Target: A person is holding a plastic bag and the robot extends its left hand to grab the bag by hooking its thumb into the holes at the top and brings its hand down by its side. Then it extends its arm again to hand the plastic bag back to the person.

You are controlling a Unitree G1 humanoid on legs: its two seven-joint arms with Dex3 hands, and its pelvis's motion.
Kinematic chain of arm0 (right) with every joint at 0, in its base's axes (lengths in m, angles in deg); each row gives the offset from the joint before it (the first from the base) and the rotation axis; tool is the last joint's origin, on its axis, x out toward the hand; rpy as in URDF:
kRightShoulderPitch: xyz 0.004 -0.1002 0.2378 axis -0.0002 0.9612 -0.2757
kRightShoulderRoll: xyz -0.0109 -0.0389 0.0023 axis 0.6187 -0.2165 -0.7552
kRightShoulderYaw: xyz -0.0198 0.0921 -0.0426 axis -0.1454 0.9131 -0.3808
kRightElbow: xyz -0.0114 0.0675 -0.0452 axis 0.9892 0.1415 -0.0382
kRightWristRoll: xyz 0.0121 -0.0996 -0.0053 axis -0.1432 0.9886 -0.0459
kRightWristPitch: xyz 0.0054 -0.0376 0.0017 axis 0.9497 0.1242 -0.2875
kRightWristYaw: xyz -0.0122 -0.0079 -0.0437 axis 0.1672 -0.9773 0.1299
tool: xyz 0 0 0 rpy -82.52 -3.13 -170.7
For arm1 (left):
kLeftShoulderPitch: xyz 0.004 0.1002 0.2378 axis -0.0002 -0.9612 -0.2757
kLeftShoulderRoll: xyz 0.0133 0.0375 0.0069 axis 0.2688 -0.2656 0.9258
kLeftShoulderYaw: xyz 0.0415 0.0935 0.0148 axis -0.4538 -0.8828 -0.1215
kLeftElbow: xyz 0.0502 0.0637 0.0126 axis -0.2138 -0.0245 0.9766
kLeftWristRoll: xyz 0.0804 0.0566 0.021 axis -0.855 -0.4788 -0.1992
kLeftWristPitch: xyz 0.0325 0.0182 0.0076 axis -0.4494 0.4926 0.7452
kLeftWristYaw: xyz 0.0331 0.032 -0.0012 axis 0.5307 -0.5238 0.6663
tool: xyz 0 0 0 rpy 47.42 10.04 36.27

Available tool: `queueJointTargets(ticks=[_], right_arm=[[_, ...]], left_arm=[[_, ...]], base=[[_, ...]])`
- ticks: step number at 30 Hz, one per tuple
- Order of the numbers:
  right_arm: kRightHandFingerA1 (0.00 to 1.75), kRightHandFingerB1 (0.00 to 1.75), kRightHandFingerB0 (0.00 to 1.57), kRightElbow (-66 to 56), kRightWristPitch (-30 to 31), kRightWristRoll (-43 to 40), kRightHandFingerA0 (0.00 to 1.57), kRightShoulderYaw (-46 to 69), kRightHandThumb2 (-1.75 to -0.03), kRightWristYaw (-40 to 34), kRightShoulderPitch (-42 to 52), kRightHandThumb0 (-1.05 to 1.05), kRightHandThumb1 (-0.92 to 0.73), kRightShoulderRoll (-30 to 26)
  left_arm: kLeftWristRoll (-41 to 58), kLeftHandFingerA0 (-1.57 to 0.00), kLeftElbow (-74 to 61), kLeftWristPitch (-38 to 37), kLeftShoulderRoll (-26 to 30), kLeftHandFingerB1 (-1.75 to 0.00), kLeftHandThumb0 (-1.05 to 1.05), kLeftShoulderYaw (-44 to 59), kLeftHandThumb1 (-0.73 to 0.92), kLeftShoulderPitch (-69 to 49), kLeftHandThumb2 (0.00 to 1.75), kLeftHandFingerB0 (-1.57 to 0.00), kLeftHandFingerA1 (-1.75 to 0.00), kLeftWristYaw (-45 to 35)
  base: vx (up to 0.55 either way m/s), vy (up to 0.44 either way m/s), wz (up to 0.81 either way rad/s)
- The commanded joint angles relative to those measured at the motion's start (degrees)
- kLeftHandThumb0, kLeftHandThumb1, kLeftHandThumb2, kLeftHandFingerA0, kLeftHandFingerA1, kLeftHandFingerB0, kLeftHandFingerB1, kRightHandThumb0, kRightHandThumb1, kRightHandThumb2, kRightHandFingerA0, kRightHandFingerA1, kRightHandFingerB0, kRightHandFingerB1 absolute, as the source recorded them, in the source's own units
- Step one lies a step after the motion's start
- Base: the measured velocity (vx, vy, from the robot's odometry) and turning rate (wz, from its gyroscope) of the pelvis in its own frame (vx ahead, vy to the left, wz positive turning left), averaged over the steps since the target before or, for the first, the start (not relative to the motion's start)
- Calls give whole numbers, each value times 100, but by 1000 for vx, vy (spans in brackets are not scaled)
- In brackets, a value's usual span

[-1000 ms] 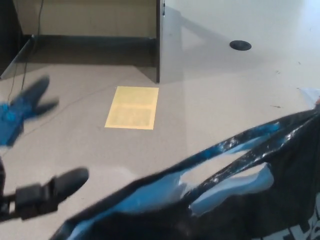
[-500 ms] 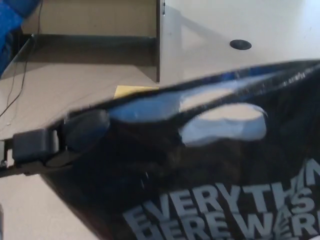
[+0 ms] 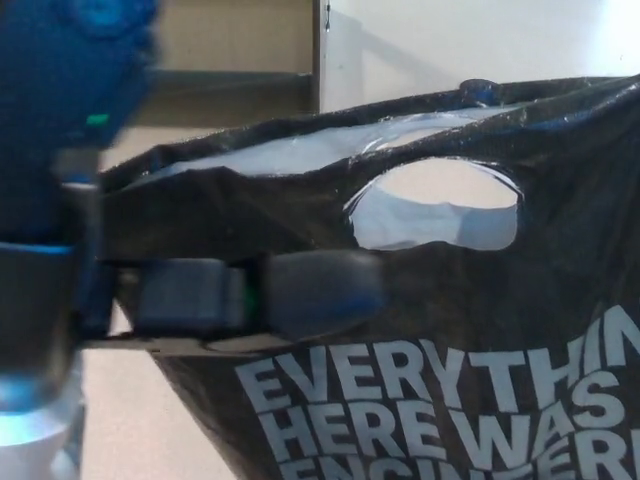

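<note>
Pale floor and a dark partition sit behind the black plastic bag (image 3: pixel 440 350), which fills the right of my view. My left hand (image 3: pixel 250 295) lies against its face, thumb pointing right, below and left of the handle hole (image 3: pixel 435 205); grip unclear.

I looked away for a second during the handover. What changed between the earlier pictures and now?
The plastic bag rose from the picture's lower edge until it fills most of the view, its handle hole now facing the camera. The left hand moved in against the bag, just below the hole, its thumb not yet through. The floor behind looks unchanged.
</note>
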Motion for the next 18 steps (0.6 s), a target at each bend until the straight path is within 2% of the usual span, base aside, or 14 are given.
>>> queueJointTargets(ticks=[1,2,3,6,7,9,10,13,14,18], right_arm=[[42,38,46,3,-48,-96,57,14,-59,72,40,-37,-63,-108],[42,38,46,6,-47,-104,56,18,-58,86,27,-36,-63,-106],[42,38,47,9,-42,-104,58,19,-58,85,16,-35,-63,-107],[42,38,48,14,-54,-106,58,22,-58,81,1,-35,-63,-103],[43,38,48,-18,-66,-86,59,5,-58,80,30,-35,-63,-111],[43,39,48,-19,-53,-76,58,-9,-58,83,25,-34,-63,-100],[43,38,47,-19,-40,-25,56,-47,-59,55,24,-34,-64,-112],[42,38,47,-29,-16,-18,56,-65,-59,65,28,-34,-64,-123],[43,38,48,-30,-15,-43,57,-52,-59,91,15,-34,-63,-123],[43,39,49,-26,-19,-47,59,-53,-58,87,-32,-34,-62,-144]], left_arm=[[-1406,-10,161,1480,148,-27,-74,-717,50,591,56,-9,-28,-822],[-1571,-11,277,1496,125,-26,-78,-793,41,684,73,-7,-22,-825],[-1774,-11,377,1523,115,-22,-74,-874,47,787,85,-10,-13,-852],[-2204,-10,586,1645,82,-24,-72,-1071,45,1043,84,-9,-12,-948],[-2247,-3,672,1693,20,-28,-66,-1139,39,1082,82,-3,-15,-917],[-2301,-6,776,1739,-42,-28,-65,-1207,41,1139,81,-5,-15,-891],[-2370,-4,817,1793,-88,-29,-73,-1259,47,1173,56,-4,-26,-888],[-2740,-4,1056,1903,-252,-29,-72,-1461,48,1311,56,-5,-26,-834],[-2832,-9,1127,1921,-286,-30,-67,-1502,43,1346,81,-7,-15,-820],[-3232,-8,1392,2069,-350,-27,-66,-1680,42,1469,80,-7,-18,-914]], base=[[0,0,0],[0,0,0],[0,0,0],[0,0,0],[0,0,0],[0,0,0],[0,0,0],[0,0,0],[0,0,0],[0,0,0]])
